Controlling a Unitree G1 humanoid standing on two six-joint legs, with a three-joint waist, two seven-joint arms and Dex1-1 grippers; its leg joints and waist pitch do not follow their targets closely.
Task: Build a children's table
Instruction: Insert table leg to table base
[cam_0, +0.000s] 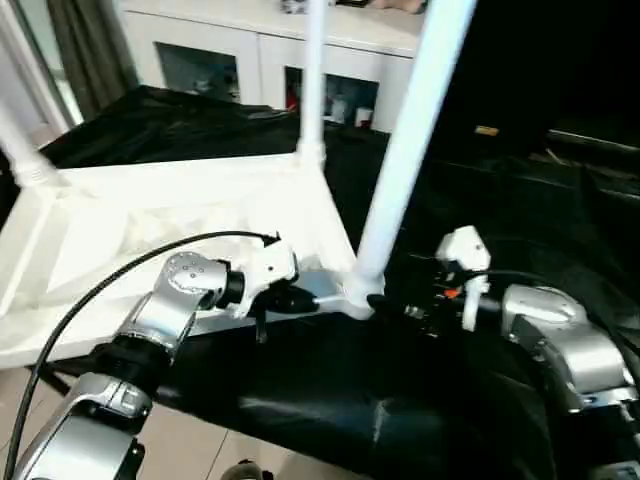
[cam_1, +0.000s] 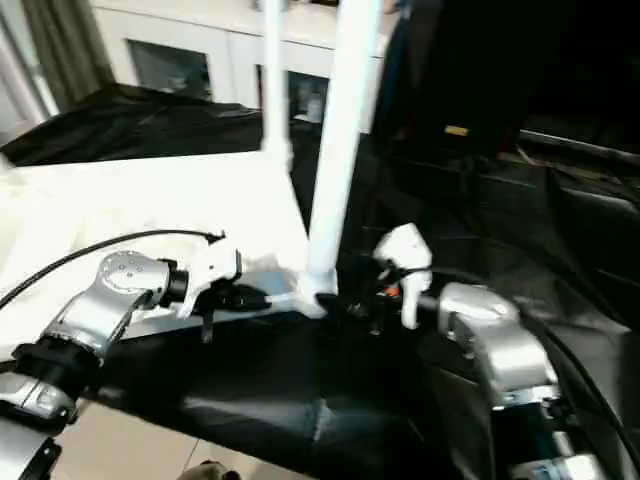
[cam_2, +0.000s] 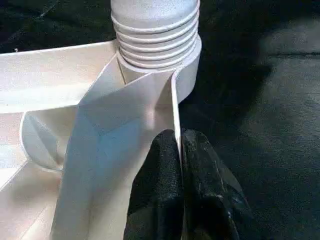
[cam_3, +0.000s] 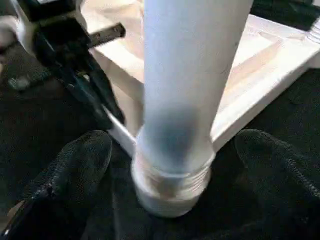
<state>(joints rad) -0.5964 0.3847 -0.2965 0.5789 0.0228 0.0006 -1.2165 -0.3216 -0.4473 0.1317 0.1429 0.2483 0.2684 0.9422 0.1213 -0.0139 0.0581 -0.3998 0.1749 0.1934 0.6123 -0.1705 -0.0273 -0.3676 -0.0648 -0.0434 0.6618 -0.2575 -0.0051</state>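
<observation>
Where the black cloth (cam_0: 330, 400) drapes the worktop, the children's table (cam_0: 150, 230) lies upside down with its ribbed underside facing up and its legs standing upward. The near leg (cam_0: 400, 170) rises from the corner socket (cam_0: 355, 295) closest to the robot, a second leg (cam_0: 313, 80) stands at the corner behind it, and a third (cam_0: 20, 150) shows at the far left corner. Behind the worktop stands a white cabinet (cam_0: 270, 50) whose glass-fronted shelves hold small items too blurred to name. The left tool (cam_0: 300, 298) is pinched tight on the thin rim of the tabletop just beside the socket; the left wrist view shows its black fingers (cam_2: 160, 190) on either side of that rim and the threaded collar (cam_2: 155, 35) of the leg above. The right tool (cam_3: 170, 165) stands wide apart around the base of the near leg, its fingers (cam_3: 75, 170) well off the tube, holding nothing. The right wrist view also catches the left tool gripping the edge beyond the leg.
</observation>
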